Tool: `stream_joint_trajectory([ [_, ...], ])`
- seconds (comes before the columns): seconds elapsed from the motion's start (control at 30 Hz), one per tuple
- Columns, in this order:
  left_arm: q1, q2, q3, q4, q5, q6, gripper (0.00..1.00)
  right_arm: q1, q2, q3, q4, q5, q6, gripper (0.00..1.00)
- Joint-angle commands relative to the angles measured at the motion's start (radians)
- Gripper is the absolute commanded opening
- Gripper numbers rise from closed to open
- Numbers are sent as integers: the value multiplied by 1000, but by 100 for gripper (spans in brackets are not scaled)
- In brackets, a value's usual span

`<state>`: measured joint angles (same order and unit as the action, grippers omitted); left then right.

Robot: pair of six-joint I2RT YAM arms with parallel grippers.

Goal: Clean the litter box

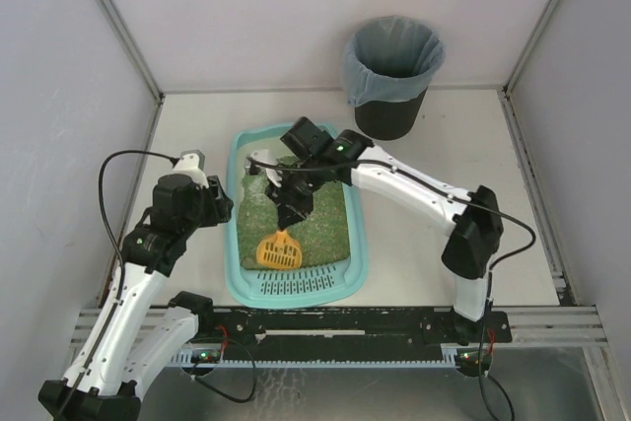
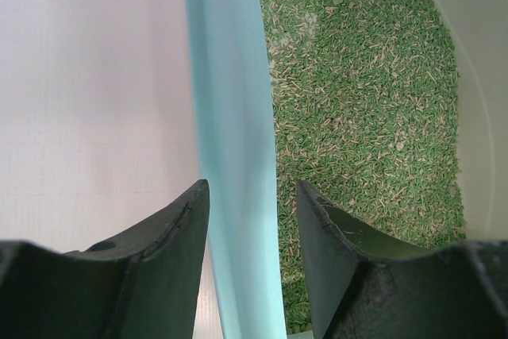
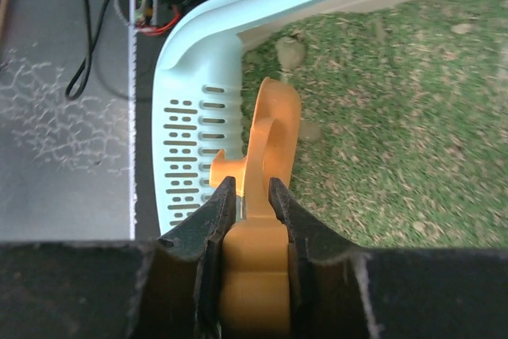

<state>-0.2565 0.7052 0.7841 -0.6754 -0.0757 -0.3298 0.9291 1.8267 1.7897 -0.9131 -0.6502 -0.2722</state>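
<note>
Scooping step: R gripper (image 3: 252, 196) clamped on orange scoop (image 1: 279, 251) handle, head in litter box (image 1: 296, 289) mid-table; L gripper (image 2: 250, 196) by left rim, open and empty; next needs level lift to far bin (image 1: 389, 120).

Black round bin (image 1: 387, 117) stands far right on the white table (image 1: 483, 135), its grey-blue bag (image 1: 394, 51) folded over the rim. Orange scoop (image 1: 279, 251) sits near centre, slotted blade toward the near edge, well apart from the bin.
</note>
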Motion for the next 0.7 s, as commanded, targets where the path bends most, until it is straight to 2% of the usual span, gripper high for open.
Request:
stream_joint_trajectory([
  [0.0,6,3,-9,16,-3,2,52,20,85,126,-141,-209,-120,0],
  [0.13,6,8,-9,16,1,3,52,32,184,205,-203,-299,-164,0],
  [0.27,5,8,-8,16,2,3,51,41,259,249,-232,-278,-161,0],
  [0.47,6,8,-9,16,-1,4,51,81,258,200,-135,-86,-103,0],
  [0.67,6,4,-9,14,-12,2,51,107,146,43,85,156,-48,0],
])
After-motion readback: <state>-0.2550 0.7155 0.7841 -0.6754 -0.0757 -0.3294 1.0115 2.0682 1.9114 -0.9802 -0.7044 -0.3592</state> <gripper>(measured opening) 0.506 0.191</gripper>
